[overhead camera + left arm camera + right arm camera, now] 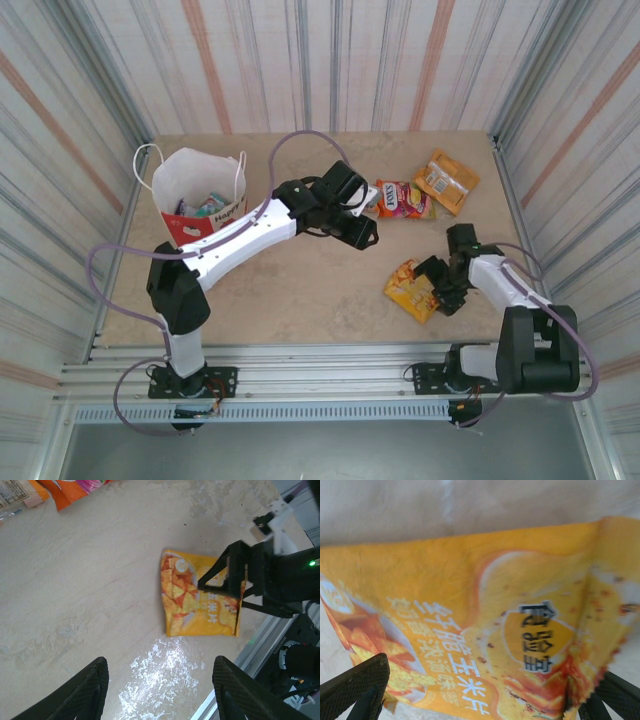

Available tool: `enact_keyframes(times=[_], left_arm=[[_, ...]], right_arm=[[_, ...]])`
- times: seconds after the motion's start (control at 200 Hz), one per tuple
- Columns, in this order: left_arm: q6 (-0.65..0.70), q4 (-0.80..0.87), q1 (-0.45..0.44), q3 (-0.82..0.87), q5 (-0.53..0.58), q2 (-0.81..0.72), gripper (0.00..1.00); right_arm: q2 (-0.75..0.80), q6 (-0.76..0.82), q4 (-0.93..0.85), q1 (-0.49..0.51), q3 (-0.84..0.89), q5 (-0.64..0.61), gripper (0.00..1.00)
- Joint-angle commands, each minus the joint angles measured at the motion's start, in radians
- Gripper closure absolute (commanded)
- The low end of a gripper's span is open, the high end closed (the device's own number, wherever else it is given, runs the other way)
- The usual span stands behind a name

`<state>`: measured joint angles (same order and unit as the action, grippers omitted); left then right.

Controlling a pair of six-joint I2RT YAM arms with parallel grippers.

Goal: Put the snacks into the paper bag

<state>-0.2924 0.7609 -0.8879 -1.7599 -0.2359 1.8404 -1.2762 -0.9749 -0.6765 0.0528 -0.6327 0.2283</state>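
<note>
Packets point(404, 199) right of paper bag point(186, 178)

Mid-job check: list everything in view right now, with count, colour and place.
paper bag: 1, white over red, far left of table
packets in bag: count unclear, some teal showing, inside the bag
orange-red packet: 1, orange-red, far centre-right
orange packet: 1, orange, far right, beside the orange-red packet
yellow packet: 1, yellow, near right
table: 1, beige
left gripper: 1, black, open and empty, mid-table
right gripper: 1, black, open, over the yellow packet
</note>
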Motion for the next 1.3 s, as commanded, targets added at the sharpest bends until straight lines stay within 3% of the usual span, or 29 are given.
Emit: enact_keyframes(times=[0.0, 0.175, 0.296, 0.441, 0.566, 0.761, 1.077, 1.297], left_arm=[[-0.031, -0.021, 0.02, 0.032, -0.055, -0.054, 0.41], [-0.098, -0.05, 0.054, 0.09, -0.112, -0.073, 0.42], [-0.115, -0.062, 0.056, 0.108, -0.109, -0.08, 0.42], [-0.193, -0.106, 0.055, 0.164, -0.119, -0.084, 0.43], [-0.325, -0.295, 0.055, 0.307, -0.175, -0.124, 0.43], [-0.48, -0.468, 0.048, 0.433, -0.164, -0.129, 0.42], [-0.568, -0.525, 0.011, 0.47, -0.091, -0.077, 0.41], [-0.583, -0.521, 0.004, 0.464, -0.094, -0.045, 0.41]], right_arm=[[-0.055, -0.072, 0.078, 0.095, -0.06, -0.012, 0.05], [-0.139, -0.092, 0.103, 0.246, -0.176, -0.013, 0.05], [-0.115, -0.025, 0.038, 0.272, -0.22, -0.024, 0.05], [-0.034, 0.172, -0.053, 0.214, -0.242, 0.02, 0.06], [0.002, 0.33, -0.133, 0.09, -0.274, 0.041, 0.11], [-0.004, 0.484, -0.064, -0.073, -0.29, 0.139, 0.19], [-0.126, 0.55, 0.061, -0.08, -0.277, 0.173, 0.22], [-0.137, 0.517, 0.11, -0.024, -0.179, 0.205, 0.24]])
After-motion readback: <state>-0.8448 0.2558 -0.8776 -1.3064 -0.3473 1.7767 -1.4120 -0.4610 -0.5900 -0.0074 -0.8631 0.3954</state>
